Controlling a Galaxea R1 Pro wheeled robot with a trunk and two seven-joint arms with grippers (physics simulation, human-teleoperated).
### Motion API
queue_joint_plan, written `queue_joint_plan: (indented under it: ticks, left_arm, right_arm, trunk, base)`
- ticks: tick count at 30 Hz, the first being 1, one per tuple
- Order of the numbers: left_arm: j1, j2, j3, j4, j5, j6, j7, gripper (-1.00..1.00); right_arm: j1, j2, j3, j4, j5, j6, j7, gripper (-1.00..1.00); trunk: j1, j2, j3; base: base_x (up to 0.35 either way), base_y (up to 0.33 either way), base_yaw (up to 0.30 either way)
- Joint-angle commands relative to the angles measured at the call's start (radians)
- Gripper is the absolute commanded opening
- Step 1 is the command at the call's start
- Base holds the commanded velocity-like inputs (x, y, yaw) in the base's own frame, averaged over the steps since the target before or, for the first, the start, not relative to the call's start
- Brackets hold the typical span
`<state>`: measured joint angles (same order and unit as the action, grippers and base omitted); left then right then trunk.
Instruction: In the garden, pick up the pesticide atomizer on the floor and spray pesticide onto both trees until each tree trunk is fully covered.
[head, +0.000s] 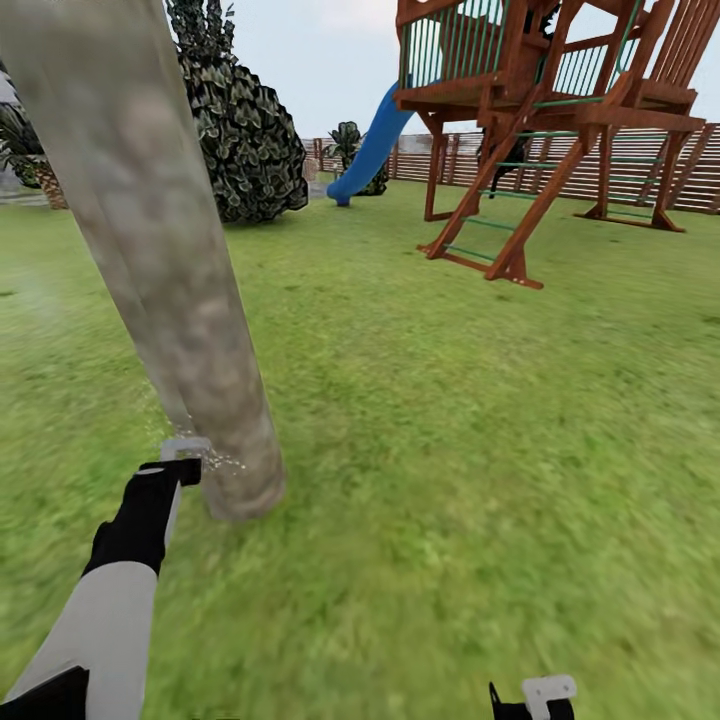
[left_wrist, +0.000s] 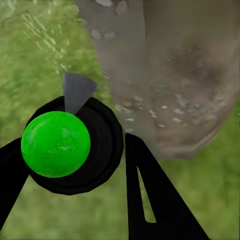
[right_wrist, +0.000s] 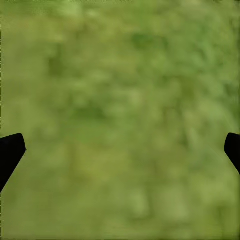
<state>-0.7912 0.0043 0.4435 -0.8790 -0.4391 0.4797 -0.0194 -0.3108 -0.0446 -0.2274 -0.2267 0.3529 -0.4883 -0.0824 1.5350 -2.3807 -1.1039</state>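
1. Lawn (head: 450, 420) of green grass fills the head view, under a pale sky.
2. At far left, the left arm reaches forward, and the left gripper (head: 178, 468) sits just beside the base of a trunk.
3. In the left wrist view, the left gripper (left_wrist: 75, 165) has its two black fingers closed around the atomizer (left_wrist: 70, 142), a black body with a bright green round top and a grey nozzle aimed toward the trunk (left_wrist: 170, 75).
4. Small pale droplets show between the nozzle and the bark.
5. The trunk (head: 150, 250) is thick, pale grey-brown and mottled, leaning across the left of the head view, its foot on the grass.
6. Behind it stands a dark bushy tree (head: 240, 130).
7. Further right, a blue slide (head: 370, 150) runs down from a brown wooden play tower (head: 540, 110) with green rails.
8. A slatted brown fence (head: 600, 165) runs along the back.
9. At the bottom right edge, the right gripper (head: 535, 698) is partly visible.
10. In the right wrist view, its fingertips (right_wrist: 10, 150) stand wide apart at the picture's edges, holding nothing, over blurred grass (right_wrist: 120, 110).
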Motion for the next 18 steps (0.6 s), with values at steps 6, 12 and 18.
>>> queue_joint_plan:
  ticks: [6,12,18]
  left_arm:
    - [0.002,-0.006,0.001,-0.003,-0.007,0.004,-0.002,-1.00]
    - [0.001,-0.006,0.001,0.000,-0.007,0.004,-0.001,-1.00]
    - [0.001,-0.006,0.000,-0.003,-0.007,0.003,-0.001,-1.00]
  right_arm:
    - [-0.001,0.000,-0.004,0.001,0.009,-0.004,-0.006,1.00]
    - [-0.001,-0.001,-0.005,0.001,0.010,-0.004,-0.007,1.00]
    - [-0.001,-0.001,-0.006,0.001,0.009,-0.004,-0.007,1.00]
  trunk:
    - [0.000,0.000,-0.001]
    - [0.000,0.000,-0.001]
    - [0.000,0.000,-0.001]
  base:
    - [0.000,-0.065,0.179]
    - [0.000,-0.264,0.007]
    - [0.000,-0.273,0.000]
